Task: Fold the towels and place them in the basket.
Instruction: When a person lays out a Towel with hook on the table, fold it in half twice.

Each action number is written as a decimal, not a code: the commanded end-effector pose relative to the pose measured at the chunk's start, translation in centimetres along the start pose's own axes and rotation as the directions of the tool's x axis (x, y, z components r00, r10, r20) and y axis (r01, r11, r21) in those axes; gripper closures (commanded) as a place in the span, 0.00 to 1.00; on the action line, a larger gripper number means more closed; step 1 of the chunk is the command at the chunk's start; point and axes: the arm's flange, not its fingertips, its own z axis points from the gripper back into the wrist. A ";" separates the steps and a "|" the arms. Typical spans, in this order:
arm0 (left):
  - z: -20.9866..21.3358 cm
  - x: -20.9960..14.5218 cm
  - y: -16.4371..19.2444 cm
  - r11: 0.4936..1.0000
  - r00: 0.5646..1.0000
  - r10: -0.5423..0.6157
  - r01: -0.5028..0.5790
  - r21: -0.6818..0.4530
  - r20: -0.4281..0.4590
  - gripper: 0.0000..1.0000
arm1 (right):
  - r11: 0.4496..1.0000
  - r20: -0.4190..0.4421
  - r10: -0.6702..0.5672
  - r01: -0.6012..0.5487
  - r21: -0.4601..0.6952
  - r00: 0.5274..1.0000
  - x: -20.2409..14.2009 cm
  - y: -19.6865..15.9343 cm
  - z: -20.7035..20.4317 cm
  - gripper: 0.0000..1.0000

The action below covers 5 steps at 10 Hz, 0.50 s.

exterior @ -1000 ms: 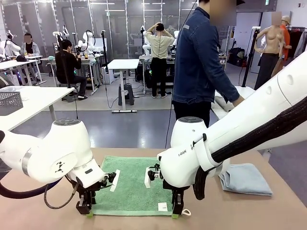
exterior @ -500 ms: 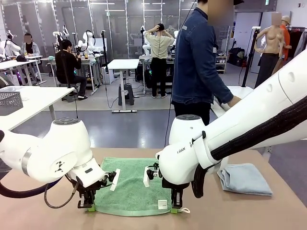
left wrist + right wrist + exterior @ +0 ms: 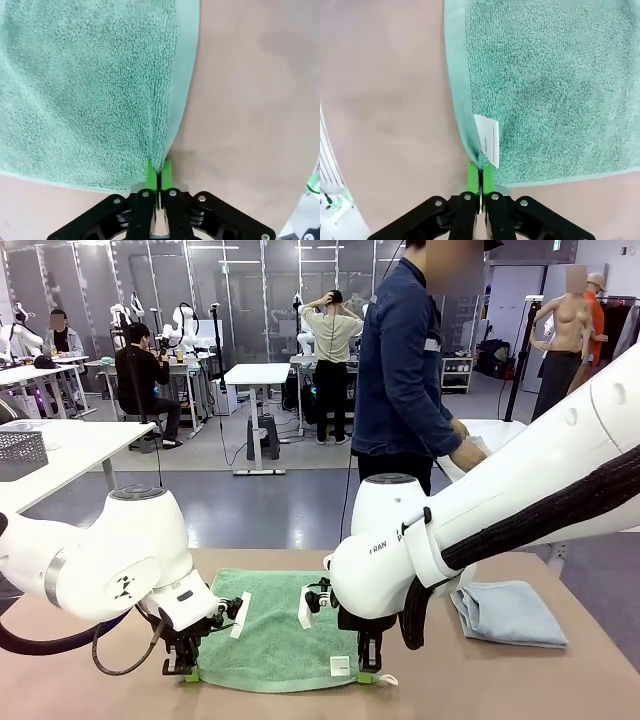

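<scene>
Pinching near corners of the green towel (image 3: 275, 625), left tool (image 3: 186, 674) and right tool (image 3: 366, 676), its long axis left-right.

Lighting: bright, even and white, from ceiling strip lamps (image 3: 210, 248) at 12 o'clock in the front view, with no hard beam.
Shadows: soft and short on the tan tabletop (image 3: 560, 680) beneath the glossy white arm shells (image 3: 120, 560), which show a mild sheen and no blown glare.
Wrist views: the light green terry-cloth towel (image 3: 85, 85) is crisp, every loop readable. Faint grey shading lies on the table at 1 o'clock (left wrist) and 9 o'clock (right wrist).
Far hall: slightly soft.
</scene>
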 end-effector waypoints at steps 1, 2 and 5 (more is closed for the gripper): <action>2.1 -0.6 -1.0 1.000 0.999 -0.026 0.026 -0.003 0.043 1.00 | 1.000 -0.006 0.001 -0.001 -0.006 1.000 0.0 1.2 2.4 1.00; 3.5 -0.8 -1.8 0.999 0.998 -0.033 0.034 -0.001 0.059 1.00 | 1.000 -0.008 0.007 -0.007 -0.014 1.000 0.1 2.1 3.8 1.00; 7.5 -0.9 -3.9 0.999 0.997 -0.037 0.034 0.043 0.074 1.00 | 0.996 -0.024 0.032 -0.034 -0.088 0.999 0.5 3.9 8.0 1.00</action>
